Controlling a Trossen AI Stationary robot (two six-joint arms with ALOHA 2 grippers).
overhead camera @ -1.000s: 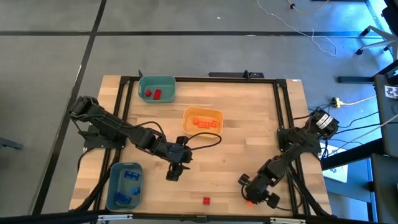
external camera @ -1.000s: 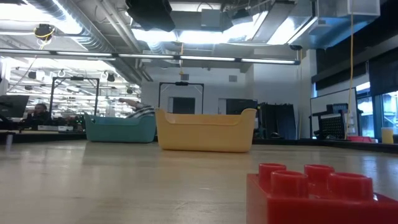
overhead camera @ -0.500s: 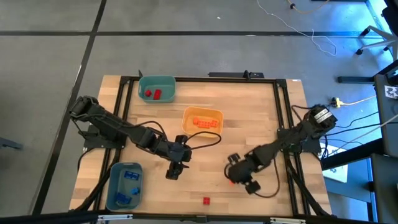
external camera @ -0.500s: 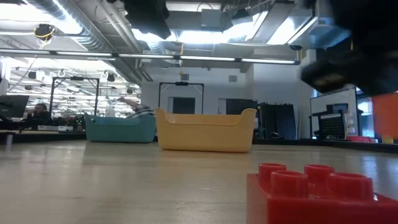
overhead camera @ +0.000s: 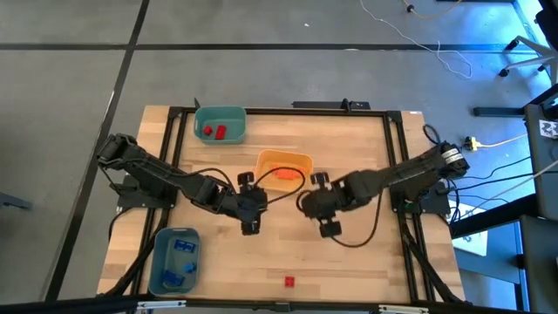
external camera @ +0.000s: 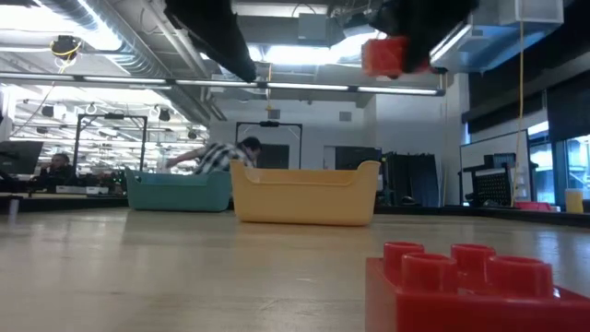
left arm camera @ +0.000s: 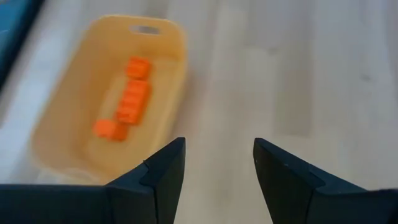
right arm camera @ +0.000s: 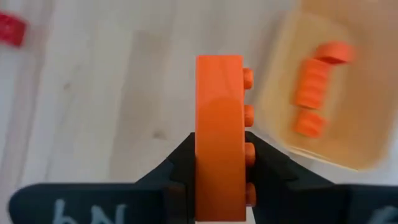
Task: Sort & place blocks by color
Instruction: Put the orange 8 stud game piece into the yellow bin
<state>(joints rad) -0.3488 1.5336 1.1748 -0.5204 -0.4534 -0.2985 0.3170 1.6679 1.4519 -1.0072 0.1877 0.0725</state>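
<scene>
The right pincer (right arm camera: 219, 163) grips an orange oblong block (right arm camera: 219, 134) above the tabletop (overhead camera: 366, 157), just beside the yellow-orange bin (overhead camera: 272, 160); the left pincer (left arm camera: 216, 168) hangs open and empty nearby.

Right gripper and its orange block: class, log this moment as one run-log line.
right gripper: shut on orange block | position: beside yellow-orange bin | left gripper: open, empty | red block: on table

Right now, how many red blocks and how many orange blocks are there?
Red blocks: 3, two in the teal bin, one loose on the table.
Orange blocks: 4, three in the yellow bin, plus the held orange block in the right gripper.
Total: 7
</scene>
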